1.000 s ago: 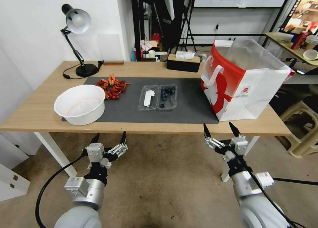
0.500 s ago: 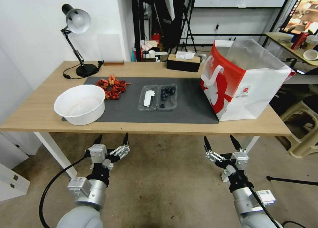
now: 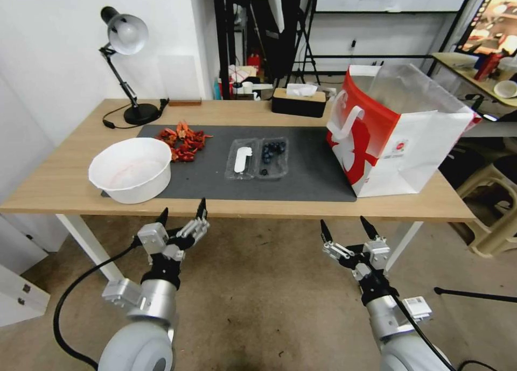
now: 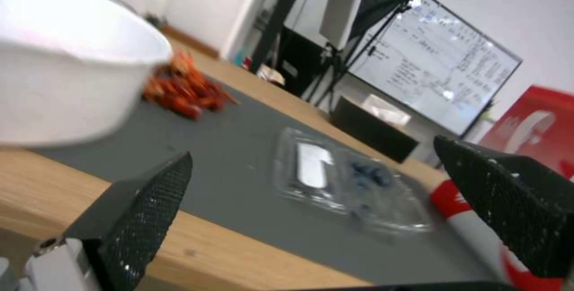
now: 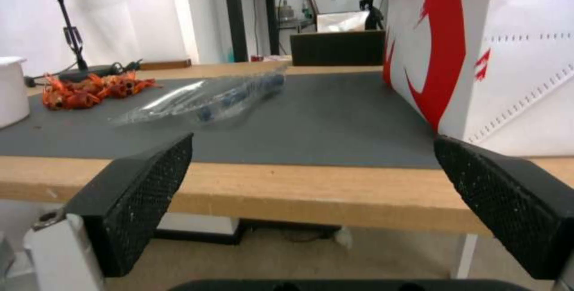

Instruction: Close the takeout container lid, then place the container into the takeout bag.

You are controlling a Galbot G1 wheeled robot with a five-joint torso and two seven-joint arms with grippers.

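The takeout container [image 3: 257,158] lies open and flat on the grey mat [image 3: 307,172], with dark blueberries in its right half. The lid [image 3: 241,159] is the left half and carries a white oblong label. The takeout bag [image 3: 398,131] stands open at the mat's right end, red and white with a silvery lining. My left gripper [image 3: 182,212] hangs open, just in front of the table's front edge and above it. My right gripper [image 3: 344,225] is open, lower and nearer to me. The wrist views show the takeout container [image 4: 358,183] [image 5: 209,96] beyond the open fingers, and the takeout bag [image 5: 478,49] too.
A round white bowl [image 3: 130,169] sits on the mat's left end with a pile of red crayfish [image 3: 183,139] behind it. At the table's back are a black tissue box [image 3: 299,102] and a desk lamp [image 3: 126,64]. Stools stand to the right of the table.
My right gripper has dropped away from the table edge and drifted left. My left gripper has risen slightly toward the table edge. Container and bag have not moved.
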